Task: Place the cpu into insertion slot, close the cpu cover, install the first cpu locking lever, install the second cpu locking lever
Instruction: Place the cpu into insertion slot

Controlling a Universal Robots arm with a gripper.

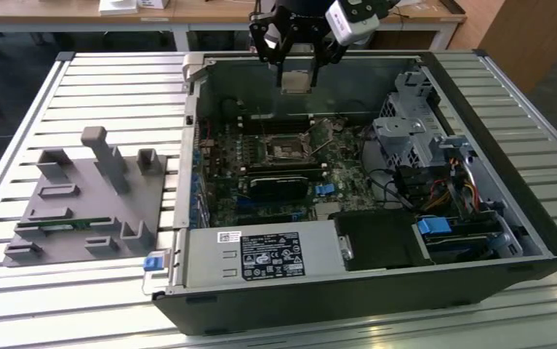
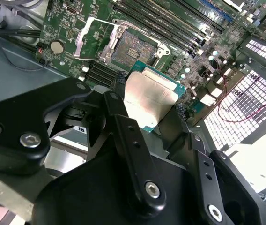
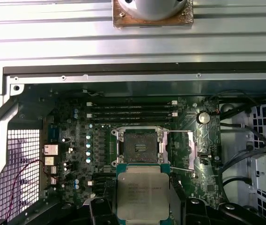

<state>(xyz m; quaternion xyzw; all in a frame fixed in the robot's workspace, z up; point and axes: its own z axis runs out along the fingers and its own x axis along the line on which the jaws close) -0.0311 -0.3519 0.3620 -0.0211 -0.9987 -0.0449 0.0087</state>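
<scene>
Silver-grey metal tops the cpu (image 1: 296,82), held in the gripper (image 1: 297,75), which in the exterior view hangs over the far wall of the open computer case (image 1: 511,240), well apart from the insertion slot (image 1: 287,151) on the green board (image 1: 351,156). In the second wrist view the jaws stand partly open, clamped on two opposite edges of the cpu (image 2: 150,102). The bare slot (image 2: 132,48) lies beyond it, and the cpu cover (image 2: 79,44) is swung up beside the slot (so nothing is seated yet). In the first wrist view the cpu (image 3: 142,190) looks roughly square to the slot (image 3: 140,146). My worry is that a chip held by so narrow an edge could tilt or slip. It might then land skewed and bend the socket's contacts, or clip the raised cover. As for writing, there is faint print on the chip's top and a white label (image 1: 269,256) on the power supply (image 1: 206,254), neither read out here.
</scene>
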